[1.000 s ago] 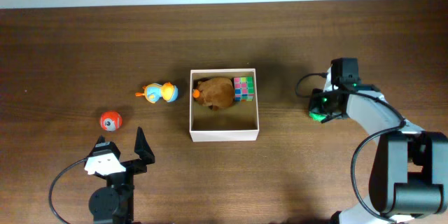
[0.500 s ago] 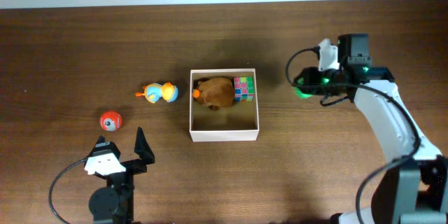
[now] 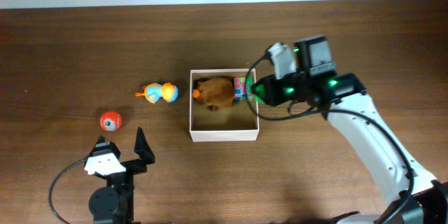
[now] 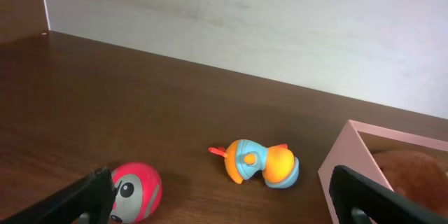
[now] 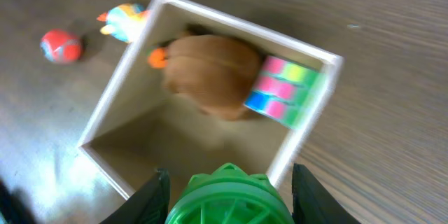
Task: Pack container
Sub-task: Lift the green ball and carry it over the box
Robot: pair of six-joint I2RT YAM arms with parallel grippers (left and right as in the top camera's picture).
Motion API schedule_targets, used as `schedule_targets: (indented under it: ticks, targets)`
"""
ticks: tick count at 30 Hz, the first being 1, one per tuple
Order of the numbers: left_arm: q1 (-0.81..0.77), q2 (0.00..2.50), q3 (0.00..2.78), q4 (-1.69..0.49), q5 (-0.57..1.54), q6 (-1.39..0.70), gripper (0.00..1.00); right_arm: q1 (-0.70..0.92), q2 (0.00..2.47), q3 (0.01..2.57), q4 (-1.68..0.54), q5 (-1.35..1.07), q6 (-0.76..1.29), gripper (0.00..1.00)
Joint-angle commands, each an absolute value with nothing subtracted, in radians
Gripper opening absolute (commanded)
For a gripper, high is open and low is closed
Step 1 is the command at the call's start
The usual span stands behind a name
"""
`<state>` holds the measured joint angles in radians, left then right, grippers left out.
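Observation:
The container, a white-walled square box with a tan floor, stands mid-table. It holds a brown plush and a multicoloured cube along its far side. My right gripper hovers over the box's right wall, shut on a green lattice ball. In the right wrist view the ball hangs above the bare near part of the box floor. Near the front left edge my left gripper stands open and holds nothing.
A blue-and-orange duck toy lies on the wood just left of the box. A red ball with a face sits further left, close to my left gripper's left finger. A pale wall runs along the table's far edge.
My right arm has swung left from the right side of the table to the box's right wall, carrying the green ball. The left arm and the toys have not moved.

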<state>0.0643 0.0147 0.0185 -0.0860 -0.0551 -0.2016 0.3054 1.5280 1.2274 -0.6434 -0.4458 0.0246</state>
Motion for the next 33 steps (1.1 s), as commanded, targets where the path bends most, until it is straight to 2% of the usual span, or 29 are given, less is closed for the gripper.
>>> schedule_targets:
  ticks: [1,7,14,33]
  targets:
    - [0.068,0.005,0.013,-0.087,-0.041,-0.188,0.99,0.372,1.516,1.250,-0.625,-0.421,0.015,0.38]
    - [0.068,0.005,0.013,-0.087,-0.041,-0.188,0.99,0.439,1.551,1.250,-0.609,-0.355,0.031,0.38]
    - [0.068,0.005,0.013,-0.087,-0.041,-0.188,0.99,0.445,1.639,1.250,-0.607,-0.233,0.068,0.39]
    - [0.068,0.005,0.013,-0.087,-0.041,-0.188,0.99,0.445,1.737,1.250,-0.532,-0.191,0.043,0.38]
